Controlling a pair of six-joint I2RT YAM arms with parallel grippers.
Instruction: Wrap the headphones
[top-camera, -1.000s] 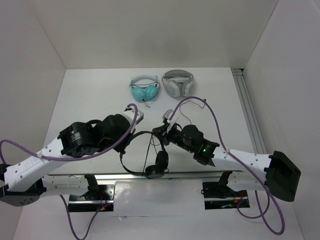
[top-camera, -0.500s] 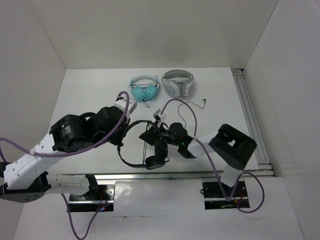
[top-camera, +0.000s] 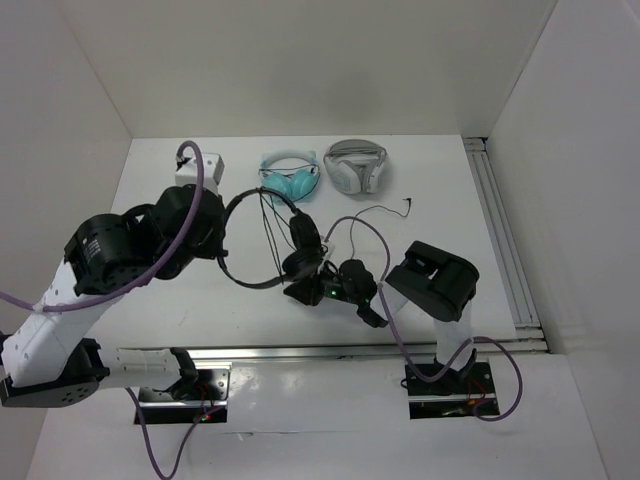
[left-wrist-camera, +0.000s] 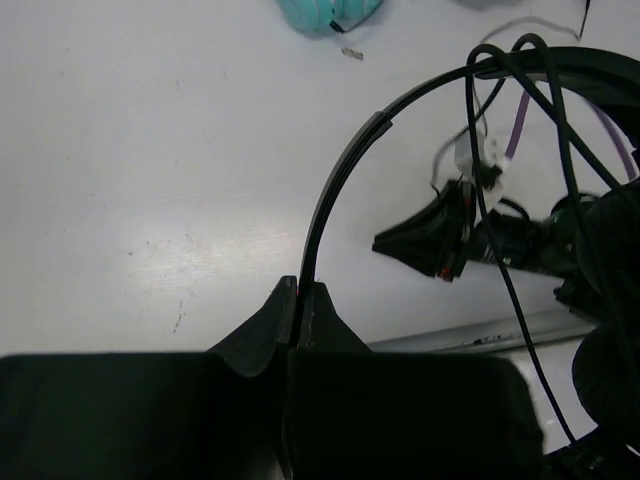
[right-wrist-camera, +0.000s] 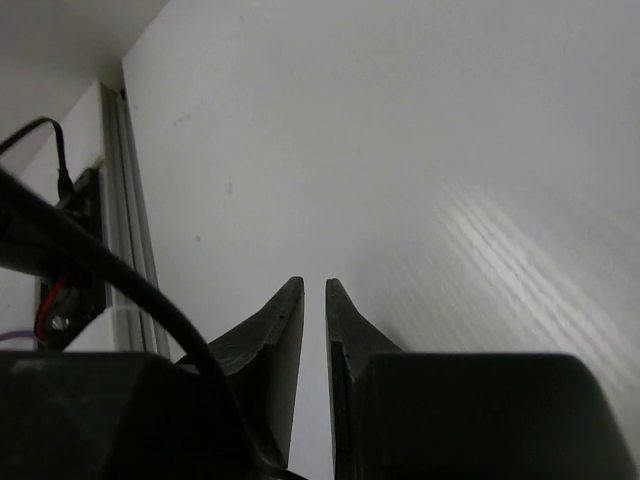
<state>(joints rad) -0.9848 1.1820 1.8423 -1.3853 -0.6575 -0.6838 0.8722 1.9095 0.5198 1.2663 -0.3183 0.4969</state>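
The black headphones hang tilted above the table's middle. My left gripper is shut on the thin headband, which runs out from between the gripper's tips. The round ear pads hang at the right of the left wrist view. The thin black cable loops over the headband top and trails right to its plug. My right gripper sits low, just under the ear pads. Its jaws are almost together, with only bare table between them.
The teal headphones and the white-and-grey headphones lie at the back of the table. A metal rail runs along the right side. The right arm's elbow is folded up near the front edge.
My left gripper has carried the headphones up and toward the back left. My right arm has folded back, and its gripper has moved left and nearer, under the ear pads.
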